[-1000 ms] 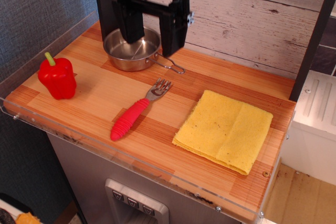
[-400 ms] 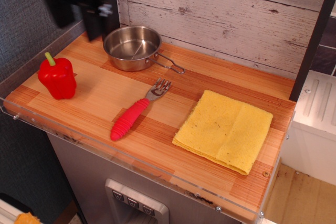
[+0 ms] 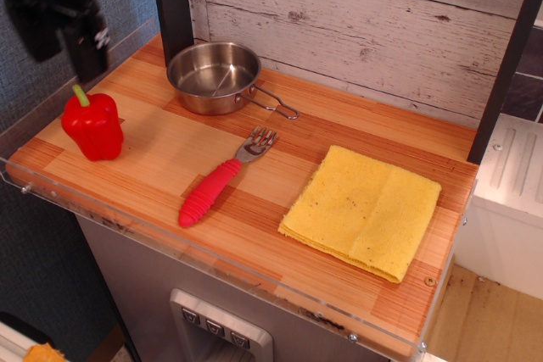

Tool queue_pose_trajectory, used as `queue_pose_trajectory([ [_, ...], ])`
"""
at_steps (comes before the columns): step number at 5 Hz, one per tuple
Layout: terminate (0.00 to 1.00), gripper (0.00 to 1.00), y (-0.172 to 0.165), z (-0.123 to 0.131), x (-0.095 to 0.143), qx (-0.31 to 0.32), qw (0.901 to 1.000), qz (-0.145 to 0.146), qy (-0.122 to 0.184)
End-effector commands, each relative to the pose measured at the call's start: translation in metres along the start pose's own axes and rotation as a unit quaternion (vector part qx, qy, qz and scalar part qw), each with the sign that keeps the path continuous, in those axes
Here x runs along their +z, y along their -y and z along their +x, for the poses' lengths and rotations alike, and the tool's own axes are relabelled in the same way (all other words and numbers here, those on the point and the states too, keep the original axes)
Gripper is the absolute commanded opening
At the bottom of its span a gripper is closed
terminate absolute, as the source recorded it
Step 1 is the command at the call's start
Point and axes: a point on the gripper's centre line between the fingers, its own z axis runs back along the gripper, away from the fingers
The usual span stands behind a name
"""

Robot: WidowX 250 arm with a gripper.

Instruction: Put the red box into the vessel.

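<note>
Worktop [image 3: 170,158]: wooden, carrying every item.
Fork [image 3: 217,182]: red-handled, near centre, clear of the route.
Cloth [image 3: 363,209]: yellow, right side.
Red box [image 3: 92,125]: upright at left edge, stem up, ungrasped.
Tool [image 3: 59,36]: blurred above the red box; jaws open.
Vessel [image 3: 214,78]: empty, at back.
Advice: descend straight, straddle the body below the stem, avoid tipping.

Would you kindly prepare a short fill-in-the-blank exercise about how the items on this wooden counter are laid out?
1. The glossy red toy pepper stands near the counter's ____ end.
2. The round steel pan holds ____.
3. The red-handled fork lies between the pepper and the ____ folded cloth.
4. The blurred black gripper hangs ____ the pepper.

Missing words: left; nothing; yellow; above
</note>
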Motion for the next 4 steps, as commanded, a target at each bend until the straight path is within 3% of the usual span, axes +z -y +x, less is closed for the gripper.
queue_pose_trajectory([
  [1,0.0,1.0,-0.006,-0.018,-0.014,0.057,0.9982,0.017,-0.004],
  [4,0.0,1.0,-0.004,-0.001,-0.041,0.145,0.9894,0.001,0.006],
])
